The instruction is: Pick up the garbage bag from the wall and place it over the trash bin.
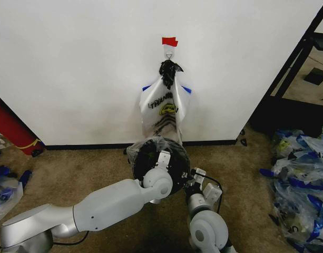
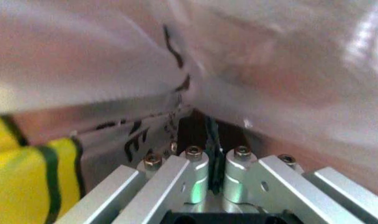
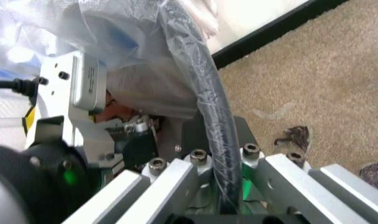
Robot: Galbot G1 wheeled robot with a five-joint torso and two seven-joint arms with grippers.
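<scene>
Head view. The trash bin (image 1: 160, 158) is seen on the carpet at the foot of the wall (image 1: 71, 68), with clear film already drawn over its mouth. Above it, a garbage bag (image 1: 165, 108) with blue handles and a yellow smiley print hangs from the hook (image 1: 169, 54) under a red tape strip (image 1: 169, 41), its long axis vertical. The left gripper (image 1: 162, 157) is placed inside the bin's mouth; the right gripper (image 1: 197, 174) is set at the bin's rim on the robot's right. Both are about equally close to the bin, and the hanging bag lies straight beyond and above both sets of fingers. A heap of clear-and-blue bags (image 1: 301, 179) lies well apart to the right.

Left wrist view. The left gripper's fingers (image 2: 198, 179) are seen nearly closed, down inside the bag in the bin. Translucent film with black lettering and a yellow patch billows just beyond the fingertips.

Right wrist view. The right gripper's fingers (image 3: 248, 163) are closed on the bin's black rim, which is wrapped in clear film and runs away from the fingertips in a curve. The coming move is judged to turn on this rim line: film must be seated outward over it.
</scene>
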